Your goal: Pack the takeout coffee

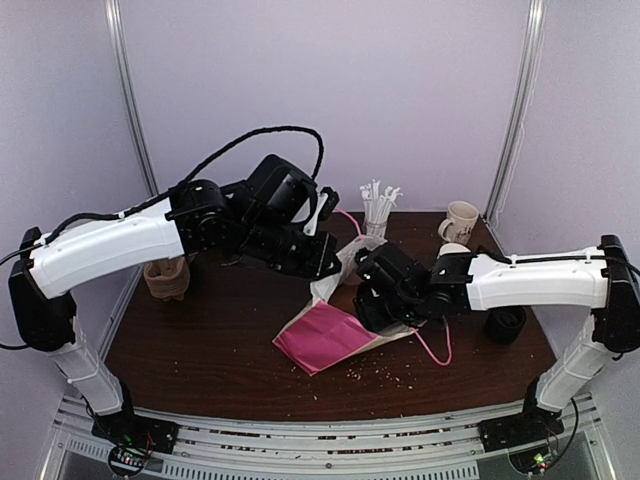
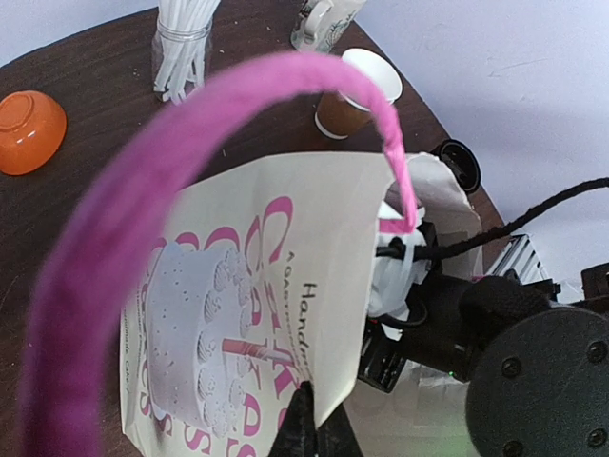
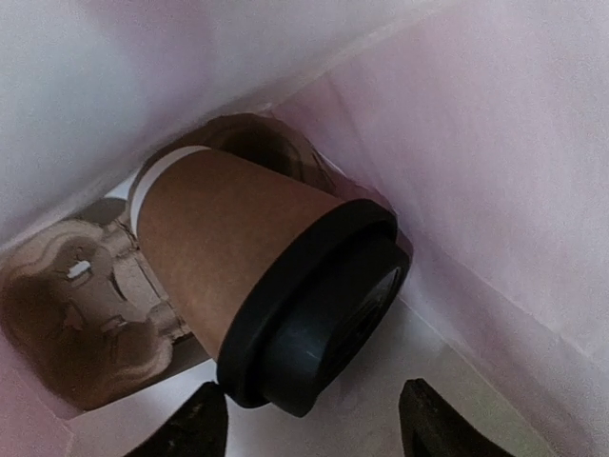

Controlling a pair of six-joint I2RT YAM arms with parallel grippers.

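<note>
Leaning takeout coffee [image 3: 238, 257] just beyond right gripper [image 3: 314, 405]

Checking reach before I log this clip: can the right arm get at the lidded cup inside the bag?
Probably yes. The right gripper is inside the bag, its fingers open just short of the takeout coffee and its lid, with nothing between. The left gripper pinches the bag's edge.

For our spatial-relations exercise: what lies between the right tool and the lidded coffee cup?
Nothing; the right wrist view shows only the bag's bare pale inside between the right tool and the coffee cup.
</note>
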